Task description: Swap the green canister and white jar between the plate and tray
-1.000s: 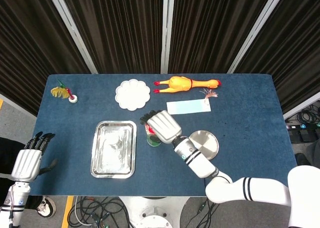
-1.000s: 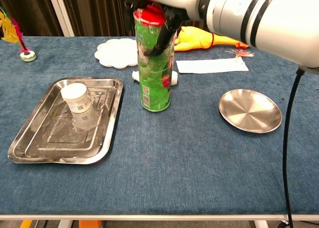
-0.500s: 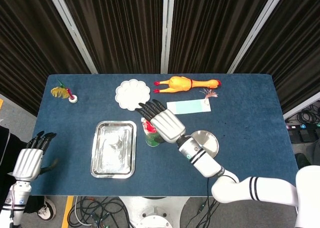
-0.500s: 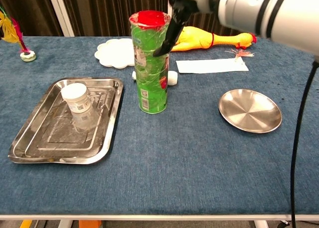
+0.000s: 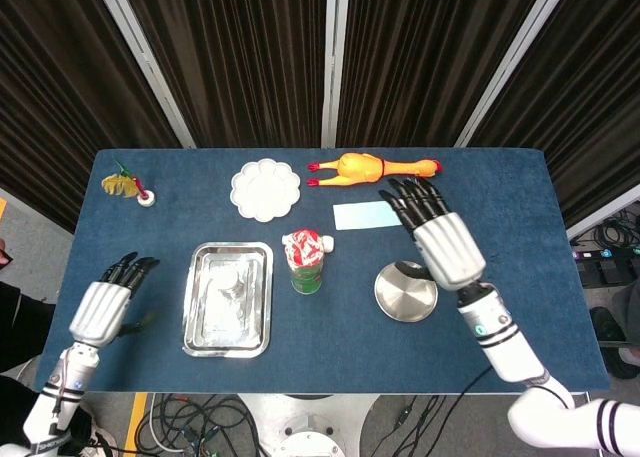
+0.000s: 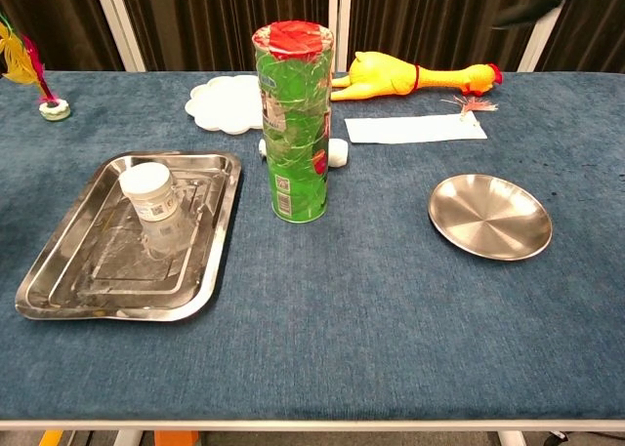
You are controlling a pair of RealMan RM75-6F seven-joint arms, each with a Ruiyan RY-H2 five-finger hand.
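The green canister (image 5: 306,261) (image 6: 294,122) with a red lid stands upright on the blue cloth between the tray and the plate, touched by neither hand. The white jar (image 6: 153,205) (image 5: 231,287) stands in the rectangular metal tray (image 5: 200,327) (image 6: 59,275). The round metal plate (image 5: 405,292) (image 6: 488,216) lies bare to the right. My right hand (image 5: 440,237) hovers open above the plate's far side, fingers spread; only its dark fingertips (image 6: 532,7) show in the chest view. My left hand (image 5: 105,302) is open at the table's left front edge, holding nothing.
A white scalloped dish (image 5: 265,189) (image 6: 227,102), a yellow rubber chicken (image 5: 370,167) (image 6: 415,75) and a pale card (image 5: 365,215) (image 6: 410,128) lie along the back. A small feathered toy (image 5: 130,187) (image 6: 29,70) sits at the far left. A white object (image 6: 337,152) lies behind the canister.
My right hand has let go of the canister and drawn back to the right, over the plate. The left hand has come forward over the table's left edge. The canister stands where it was set.
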